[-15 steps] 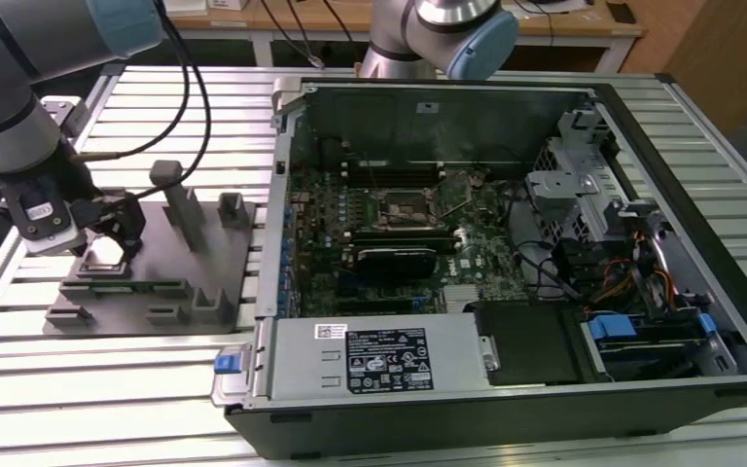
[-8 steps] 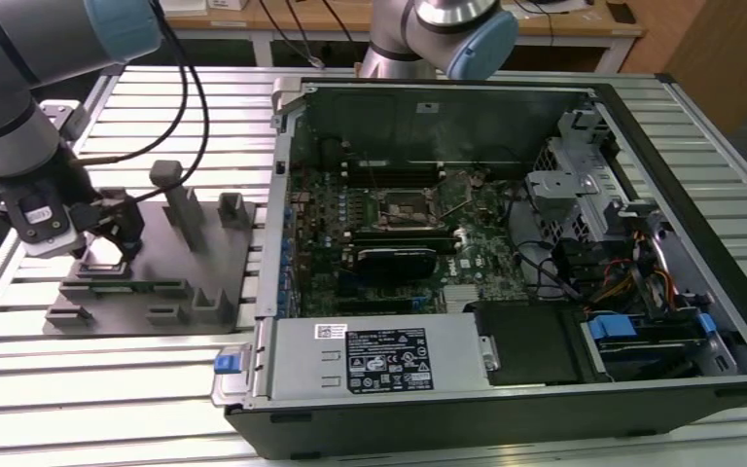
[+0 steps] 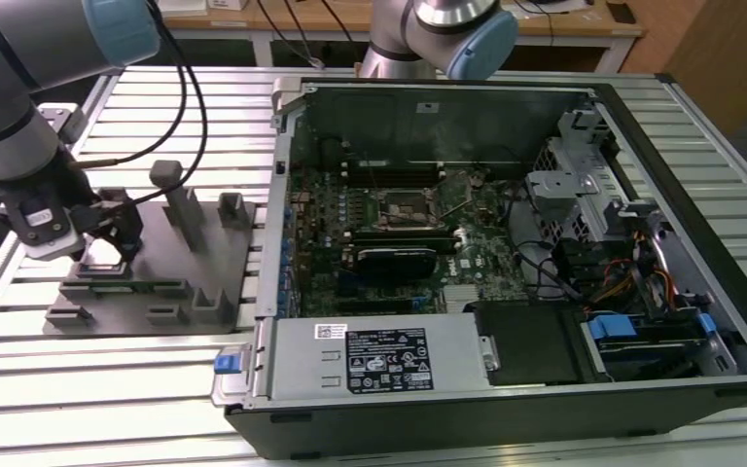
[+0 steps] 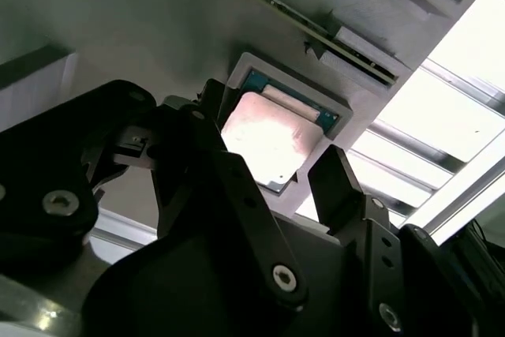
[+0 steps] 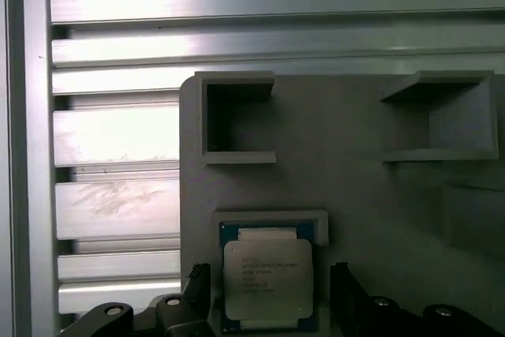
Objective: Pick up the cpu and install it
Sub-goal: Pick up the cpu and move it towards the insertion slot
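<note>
Over on the exterior view's left, the hand (image 3: 108, 248) hangs low over a grey fixture (image 3: 166, 265) that sits on the slatted metal desk (image 3: 114, 389). The cpu (image 5: 267, 278) is lying flat in a square pocket (image 5: 319, 222) of that fixture, shiny side up, with a blue-green edge showing around it inside the pocket walls. In both wrist views the black fingers (image 5: 345, 293) are spread wide, one on each side of the pocket, so they straddle the chip with clear gaps and aren't touching it. Nothing is pinched yet.

The fixture also has two boxy open-fronted pockets (image 5: 237, 116) further along the plate, plus a long slot (image 4: 347, 41) just past the cpu pocket with a thin green board edge sitting in it.

Well apart from all this, on the exterior view's right, the open PC case (image 3: 504, 418) lies on its side on the same desk. Inside it there's the motherboard (image 3: 478, 243) with the dark metal-framed socket (image 3: 407, 206) near its middle, a silver box (image 3: 373, 360) along the near edge, and drive cages with cables at the far right. A second arm (image 3: 439, 29) stands behind the case.
</note>
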